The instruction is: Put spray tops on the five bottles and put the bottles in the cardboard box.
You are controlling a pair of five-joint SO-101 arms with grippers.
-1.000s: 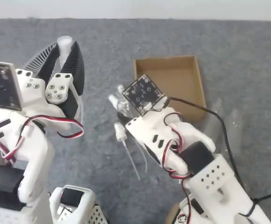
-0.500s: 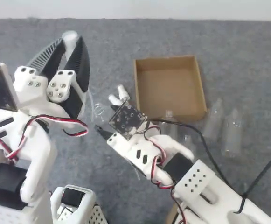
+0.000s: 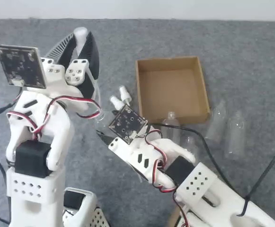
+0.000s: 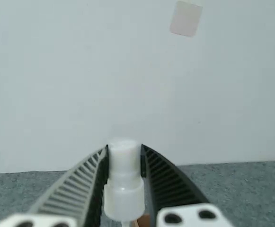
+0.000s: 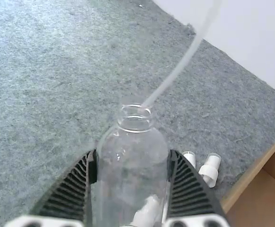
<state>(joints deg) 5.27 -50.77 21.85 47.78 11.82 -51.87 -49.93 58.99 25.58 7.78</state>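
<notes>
We've raised the top (image 4: 123,189), pinched by our left end effector (image 4: 124,151), over the bottle (image 5: 133,142) our right end effector (image 5: 132,159) clamps; insertion next.

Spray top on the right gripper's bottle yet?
No, the bottle in the right gripper has an open neck, and the spray top sits in the left gripper.

Two spray tops (image 3: 124,93) lie just left of the cardboard box (image 3: 172,87).
</notes>
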